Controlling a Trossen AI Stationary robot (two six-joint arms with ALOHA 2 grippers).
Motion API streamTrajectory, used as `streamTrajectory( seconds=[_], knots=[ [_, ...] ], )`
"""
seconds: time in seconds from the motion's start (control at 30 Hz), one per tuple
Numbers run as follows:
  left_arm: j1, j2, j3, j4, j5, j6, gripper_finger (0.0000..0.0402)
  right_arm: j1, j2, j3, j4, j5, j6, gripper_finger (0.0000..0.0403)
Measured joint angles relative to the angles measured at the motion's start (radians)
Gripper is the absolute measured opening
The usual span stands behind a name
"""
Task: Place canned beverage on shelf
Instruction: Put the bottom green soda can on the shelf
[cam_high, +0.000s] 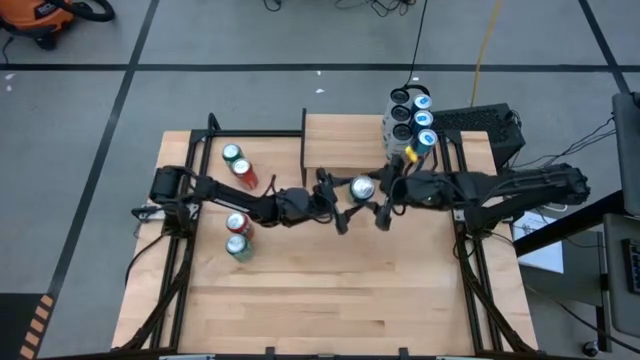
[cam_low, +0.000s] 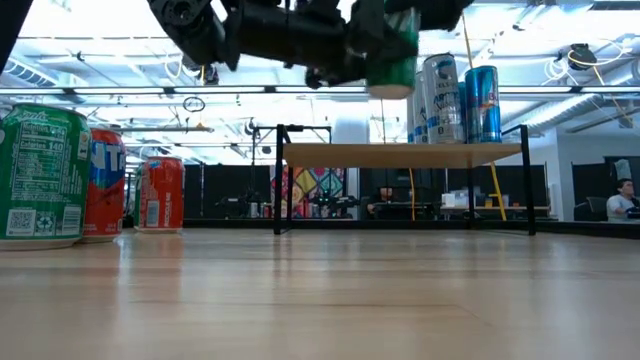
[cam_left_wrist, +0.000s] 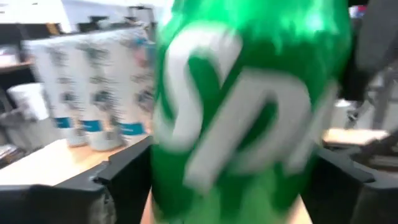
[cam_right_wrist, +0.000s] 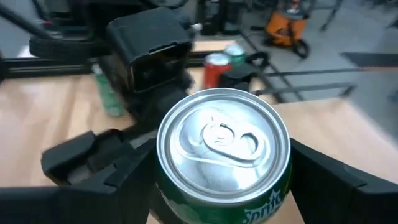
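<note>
Two claws meet mid-air over my wooden surface (cam_high: 340, 290) around one green aluminium soda can (cam_high: 362, 187), upright, just beside the light-wood black-legged shelf (cam_high: 345, 140). Left claw (cam_high: 345, 205) and right claw (cam_high: 383, 203) flank it, fingers close; the right one grips, the left is letting go. Blue-white cans (cam_high: 412, 120) crowd the shelf's far end.

Both arms reach inward and meet above the bench's (cam_high: 330, 300) middle, the left gripper (cam_high: 338, 205) and right gripper (cam_high: 380, 203) apparently facing each other, fingers spread.
</note>
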Motion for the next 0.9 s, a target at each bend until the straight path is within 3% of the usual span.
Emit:
streamTrajectory(
  seconds=[0.2, 0.4, 0.63, 0.9],
  knots=[
    [0.001, -0.110, -0.005, -0.176, -0.061, 0.007, 0.0385, -0.077, -0.001, 0.101, -0.145, -0.015, -0.022, 0.0285],
    [0.000, -0.163, -0.005, -0.382, -0.041, -0.001, 0.0398, -0.203, 0.000, 0.241, -0.177, -0.139, -0.090, 0.0285],
    [-0.012, -0.148, -0.006, -0.385, -0.009, -0.003, 0.0398, -0.405, 0.025, 0.341, -0.195, -0.313, -0.105, 0.0285],
    [-0.012, -0.150, -0.005, -0.382, -0.033, -0.028, 0.0398, -0.556, 0.120, 0.353, -0.176, -0.390, -0.066, 0.0285]
  ],
)
